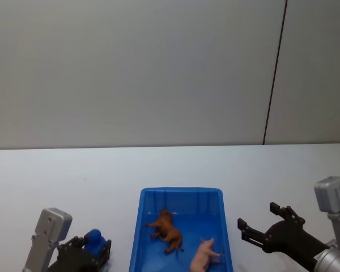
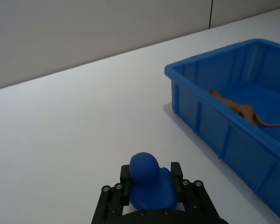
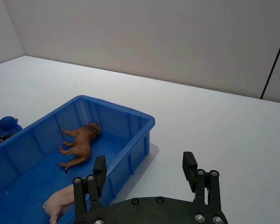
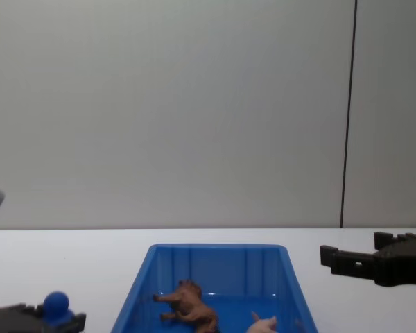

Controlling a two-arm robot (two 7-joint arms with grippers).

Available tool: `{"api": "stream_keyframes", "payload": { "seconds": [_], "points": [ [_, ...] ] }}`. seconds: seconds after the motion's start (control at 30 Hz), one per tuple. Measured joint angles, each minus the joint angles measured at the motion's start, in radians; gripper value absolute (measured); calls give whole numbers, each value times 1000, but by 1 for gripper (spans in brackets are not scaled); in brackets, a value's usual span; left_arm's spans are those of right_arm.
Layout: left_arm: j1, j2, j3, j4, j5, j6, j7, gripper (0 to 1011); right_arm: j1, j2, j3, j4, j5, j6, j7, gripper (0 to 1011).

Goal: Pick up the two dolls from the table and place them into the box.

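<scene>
Check the box (image 1: 143, 226) first; use it as your reference for every position. The brown lion (image 1: 166, 229) lies on its side on the box floor, toward the left wall. The pale pink pig (image 1: 203, 255) lies on the same floor, nearer the robot and toward the right wall. These two dolls are close together but apart. Neither one rests on the table (image 1: 56, 175).

Judge the task as incomplete: two dolls are inside the box, and one doll remains to be put in. What is left is to put the left gripper's doll into the box.

Note the right gripper (image 3: 147, 173). It hovers just outside the right wall of the box, above the table, with its fingers spread wide and nothing between them.

Note the left gripper (image 2: 150, 186). It sits to the left of the box, near the robot, clenched around a blue round-topped object (image 2: 148, 179). This object is one of the dolls; count it toward the task.
</scene>
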Motion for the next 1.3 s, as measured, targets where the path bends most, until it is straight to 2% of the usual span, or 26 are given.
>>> {"api": "stream_keyframes", "payload": {
  "seconds": [0.37, 0.53, 0.77, 1.03, 1.3],
  "points": [
    [-28, -4, -9, -57, 41, -23, -19, 450, 0, 0, 0, 0, 0, 0, 0, 1001],
    [-52, -20, -8, -81, 60, -34, -43, 421, 0, 0, 0, 0, 0, 0, 0, 1001],
    [-94, -63, 11, -96, 88, -55, -98, 379, 0, 0, 0, 0, 0, 0, 0, 1001],
    [-139, -120, 43, -88, 112, -75, -165, 642, 0, 0, 0, 0, 0, 0, 0, 1001],
    [-161, -152, 62, -79, 120, -90, -207, 888, 0, 0, 0, 0, 0, 0, 0, 1001]
  ]
}}
